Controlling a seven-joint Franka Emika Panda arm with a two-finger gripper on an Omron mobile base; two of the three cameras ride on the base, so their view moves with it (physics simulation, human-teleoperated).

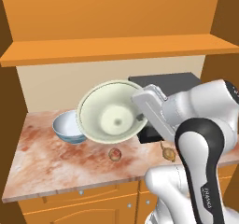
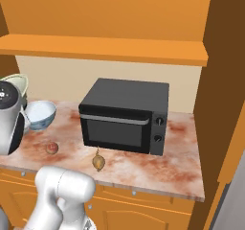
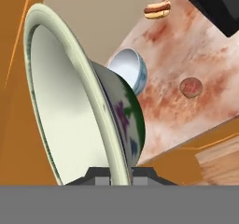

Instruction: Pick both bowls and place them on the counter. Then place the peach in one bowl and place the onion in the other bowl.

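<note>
Centre frame, gripper (image 3: 120,177) clamped on tilted cream bowl (image 1: 112,112) by its rim, above marbled counter (image 1: 56,162); white bowl (image 1: 67,126) left, peach (image 1: 115,154) and onion (image 1: 168,152) below.

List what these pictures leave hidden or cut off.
- One end effector finger tip: left base view, hidden behind the cream bowl.
- Cream bowl: right base view, mostly behind the arm and cut by the left edge.
- Blue bowl: left base view, right side covered by the cream bowl.
- Hot dog: hand view, too small for detail.
</note>
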